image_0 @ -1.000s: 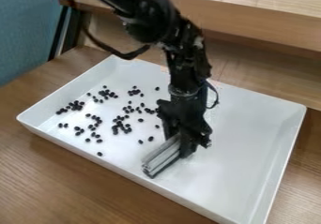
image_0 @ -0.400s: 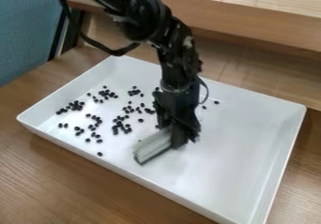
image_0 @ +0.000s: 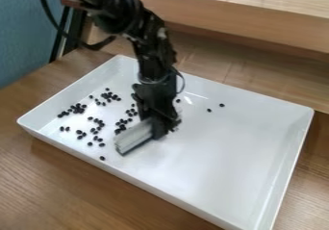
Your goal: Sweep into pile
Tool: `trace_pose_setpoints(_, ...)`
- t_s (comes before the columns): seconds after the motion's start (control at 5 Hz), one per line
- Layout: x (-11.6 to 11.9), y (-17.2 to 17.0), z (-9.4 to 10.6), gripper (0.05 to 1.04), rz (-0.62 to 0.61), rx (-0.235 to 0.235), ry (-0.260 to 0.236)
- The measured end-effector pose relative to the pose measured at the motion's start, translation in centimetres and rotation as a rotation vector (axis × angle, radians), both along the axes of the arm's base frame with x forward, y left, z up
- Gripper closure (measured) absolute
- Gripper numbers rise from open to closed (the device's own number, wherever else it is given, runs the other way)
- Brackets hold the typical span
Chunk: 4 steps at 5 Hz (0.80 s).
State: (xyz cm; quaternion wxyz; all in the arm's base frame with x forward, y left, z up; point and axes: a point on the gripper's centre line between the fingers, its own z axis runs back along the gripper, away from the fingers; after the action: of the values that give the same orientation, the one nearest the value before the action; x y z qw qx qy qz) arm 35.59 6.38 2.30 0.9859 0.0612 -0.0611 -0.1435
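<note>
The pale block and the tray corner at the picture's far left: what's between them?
Small black beans in loose clusters lie between the block and that corner of the tray, as the camera view shows.

- White rectangular tray (image_0: pixel 231 176) on a brown wooden table (image_0: pixel 64 190).
- Black gripper (image_0: pixel 158 123) over the tray's left half, gripping a pale grey sweeper (image_0: pixel 133 136) that slants down towards the near long edge.
- Small black beans (image_0: pixel 79 108) scattered in loose clumps between the sweeper and the left short edge; some lie right beside the sweeper.
- One lone bean (image_0: pixel 102 158) near the near long edge.
- Three stray beans (image_0: pixel 209 110) apart from one another, towards the far long edge.
- Wooden ledge (image_0: pixel 257 22) behind the tray.
</note>
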Motion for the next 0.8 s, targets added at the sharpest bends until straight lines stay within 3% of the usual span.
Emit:
trace_pose_setpoints(0.6,-0.3,5.1,-0.2,0.685,0.069,-0.062,-0.027)
trace_pose_setpoints(0.8,0.2,6.7,-0.2,0.685,0.073,-0.064,-0.025)
